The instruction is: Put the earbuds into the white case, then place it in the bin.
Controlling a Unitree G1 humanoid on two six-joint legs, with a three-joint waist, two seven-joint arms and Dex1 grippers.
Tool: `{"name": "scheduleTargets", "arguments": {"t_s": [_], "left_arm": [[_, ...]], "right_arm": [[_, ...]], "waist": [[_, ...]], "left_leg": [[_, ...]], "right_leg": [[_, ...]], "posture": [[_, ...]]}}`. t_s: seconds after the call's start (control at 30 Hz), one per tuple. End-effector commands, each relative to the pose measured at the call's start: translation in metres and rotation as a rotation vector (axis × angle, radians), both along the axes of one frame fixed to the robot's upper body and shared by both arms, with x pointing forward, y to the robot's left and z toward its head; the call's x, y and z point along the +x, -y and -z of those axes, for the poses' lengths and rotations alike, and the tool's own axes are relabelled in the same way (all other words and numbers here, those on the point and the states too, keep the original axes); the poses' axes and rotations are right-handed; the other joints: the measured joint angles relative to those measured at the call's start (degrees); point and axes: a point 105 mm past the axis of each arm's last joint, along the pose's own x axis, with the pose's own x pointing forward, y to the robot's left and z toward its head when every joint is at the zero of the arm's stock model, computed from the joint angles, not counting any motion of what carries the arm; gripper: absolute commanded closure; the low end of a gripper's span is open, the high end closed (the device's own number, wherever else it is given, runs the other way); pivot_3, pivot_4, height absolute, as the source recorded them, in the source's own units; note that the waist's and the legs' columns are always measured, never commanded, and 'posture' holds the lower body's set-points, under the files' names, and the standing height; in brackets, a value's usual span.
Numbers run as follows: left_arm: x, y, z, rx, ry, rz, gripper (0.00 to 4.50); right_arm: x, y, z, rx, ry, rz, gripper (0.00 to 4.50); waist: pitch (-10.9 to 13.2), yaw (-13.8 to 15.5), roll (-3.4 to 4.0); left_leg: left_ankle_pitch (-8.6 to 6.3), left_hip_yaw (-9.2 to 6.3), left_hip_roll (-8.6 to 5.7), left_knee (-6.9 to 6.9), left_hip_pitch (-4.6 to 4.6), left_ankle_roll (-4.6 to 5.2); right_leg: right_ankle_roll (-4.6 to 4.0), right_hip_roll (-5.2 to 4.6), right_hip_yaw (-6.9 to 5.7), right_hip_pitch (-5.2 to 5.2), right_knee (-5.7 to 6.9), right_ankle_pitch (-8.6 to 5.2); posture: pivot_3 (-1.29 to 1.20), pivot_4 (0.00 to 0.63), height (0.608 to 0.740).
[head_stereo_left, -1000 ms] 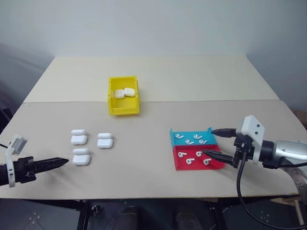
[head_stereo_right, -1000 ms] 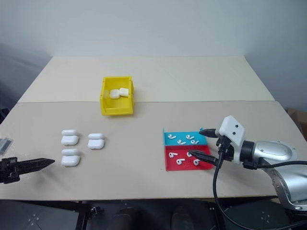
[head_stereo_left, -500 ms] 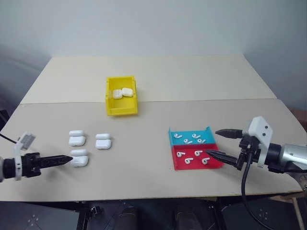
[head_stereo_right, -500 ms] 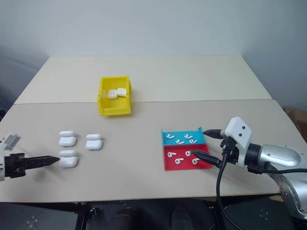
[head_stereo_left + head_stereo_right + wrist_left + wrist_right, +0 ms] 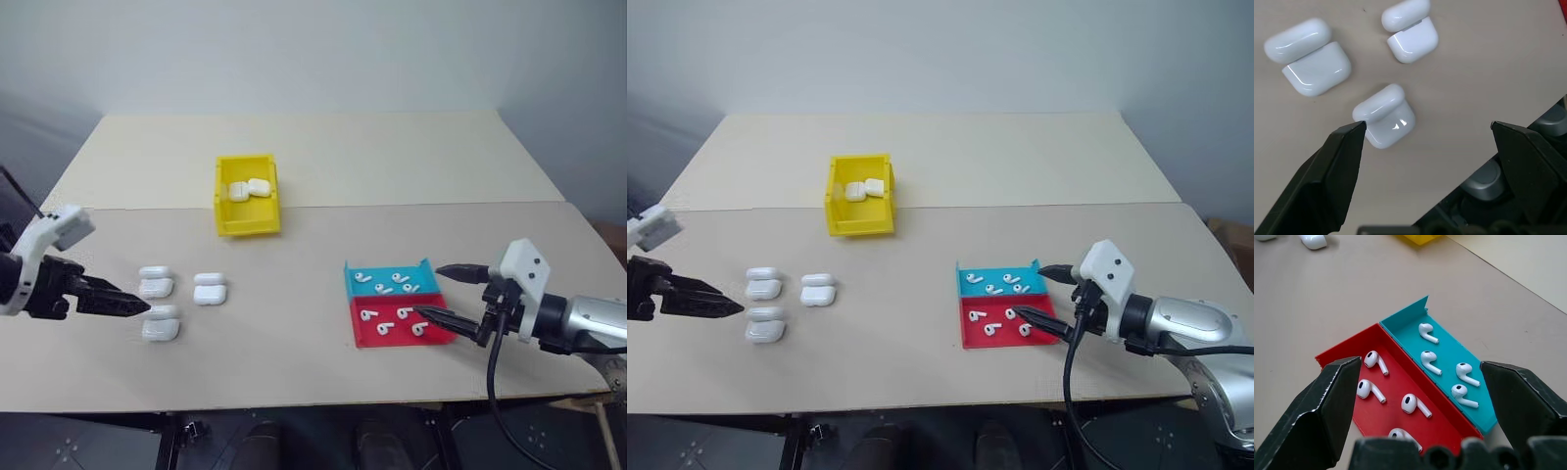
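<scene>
Left gripper (image 5: 1425,132) agape over white case (image 5: 1385,116); right gripper (image 5: 1420,377) agape over earbuds (image 5: 1427,361); fourth red-side earbud partly hidden.

No readable text, labels or numbers anywhere (cases, tray, bin all unmarked).

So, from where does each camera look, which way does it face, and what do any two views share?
Head pair: on the head, facing forward and down over the table; yellow bin, white cases, red and cyan tray, with both arms showing.
Left wrist: on the left arm, facing down along the open left pincer at three cases.
Right wrist: on the right arm, facing down along the open right pincer at the earbuds in the tray.
Shared: tray and earbuds, head and right wrist views.
</scene>
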Motion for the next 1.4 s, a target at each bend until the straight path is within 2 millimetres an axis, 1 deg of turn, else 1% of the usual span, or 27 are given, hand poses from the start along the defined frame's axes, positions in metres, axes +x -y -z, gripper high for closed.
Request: {"name": "scheduleTargets", "arguments": {"t_s": [0.03,0.1,0.17,0.27,0.37,0.63,0.77,0.87,0.93,1.1,1.13,1.4], "left_arm": [[-0.003,-0.002,0.000,0.084,-0.057,-0.089,0.05],[-0.007,0.002,0.001,0.133,-0.089,-0.064,0.05],[-0.011,0.002,0.003,0.170,-0.113,-0.061,0.05],[-0.012,-0.004,0.006,0.215,-0.125,-0.101,0.05],[-0.013,-0.006,0.014,0.233,-0.145,-0.126,0.05],[0.003,-0.010,0.040,0.259,-0.159,-0.237,0.05],[0.014,0.004,0.046,0.226,-0.152,-0.245,0.05],[0.016,0.009,0.051,0.222,-0.169,-0.260,0.05],[0.018,0.009,0.054,0.231,-0.183,-0.281,0.05],[0.019,0.012,0.056,0.248,-0.187,-0.318,0.05],[0.019,0.013,0.058,0.252,-0.186,-0.324,0.05],[0.023,0.013,0.076,0.279,-0.177,-0.378,0.05]], "right_arm": [[-0.002,-0.005,-0.010,0.000,0.039,-0.026,0.00],[-0.002,-0.003,-0.012,-0.002,0.035,-0.025,0.00],[-0.002,0.000,-0.013,-0.008,0.031,-0.027,0.00],[-0.003,0.002,-0.015,-0.016,0.021,-0.035,0.00],[-0.001,0.002,-0.018,-0.021,0.019,-0.042,0.00],[0.001,0.005,-0.025,-0.039,0.016,-0.059,0.00],[0.000,0.010,-0.030,-0.051,0.009,-0.064,0.00],[0.000,0.013,-0.034,-0.059,0.007,-0.066,0.00],[-0.001,0.015,-0.035,-0.070,0.002,-0.066,0.00],[-0.001,0.019,-0.038,-0.083,-0.002,-0.070,0.00],[0.000,0.019,-0.039,-0.084,-0.001,-0.071,0.00],[-0.001,0.024,-0.042,-0.094,-0.002,-0.075,0.00]], "waist": [[0.0,0.0,-0.04],[0.0,0.1,-0.05],[0.0,0.1,-0.08],[0.1,0.2,-0.09],[0.1,0.3,-0.09],[0.1,0.5,-0.13],[0.1,0.6,-0.14],[0.1,0.5,-0.14],[0.1,0.5,-0.14],[0.1,0.3,-0.14],[0.1,0.4,-0.14],[0.1,0.4,-0.14]], "left_leg": [[0.00,0.01,0.01,0.01,-0.01,0.00],[0.00,0.05,0.00,0.03,-0.02,0.00],[0.00,0.04,0.01,0.04,-0.04,0.01],[-0.01,-0.01,0.03,0.06,-0.03,0.02],[-0.01,-0.02,0.04,0.06,-0.01,0.02],[-0.01,-0.05,0.03,0.11,0.01,0.02],[-0.01,-0.09,-0.02,0.17,-0.05,0.02],[-0.01,-0.10,-0.05,0.20,-0.07,0.02],[-0.01,-0.10,-0.07,0.19,-0.05,0.02],[0.00,-0.08,-0.08,0.19,-0.02,0.00],[0.00,-0.08,-0.08,0.20,-0.01,0.00],[0.10,-0.05,-0.16,0.20,0.02,-0.17]], "right_leg": [[0.00,0.01,-0.01,-0.01,0.01,0.00],[0.00,0.02,-0.01,-0.02,0.01,0.00],[0.00,0.01,0.01,-0.02,-0.01,0.00],[0.01,0.00,0.04,-0.03,0.00,0.00],[0.01,0.00,0.05,-0.02,0.01,0.00],[0.01,-0.03,0.05,0.00,0.05,0.00],[0.03,-0.09,0.03,-0.03,0.06,0.02],[0.07,-0.14,0.05,-0.04,0.05,0.04],[0.07,-0.16,0.06,-0.04,0.06,0.04],[0.07,-0.15,0.13,-0.10,0.25,0.04],[0.07,-0.17,0.14,-0.10,0.43,0.04],[0.07,-0.23,0.17,-0.15,0.39,0.04]], "posture": [[0.00,0.150,0.740],[0.00,0.150,0.740],[0.00,0.150,0.740],[0.00,0.150,0.740],[0.00,0.150,0.740],[0.00,0.150,0.740],[0.00,0.150,0.740],[0.00,0.150,0.740],[0.00,0.150,0.740],[0.00,0.150,0.740],[0.00,0.150,0.740],[0.00,0.150,0.740]]}}
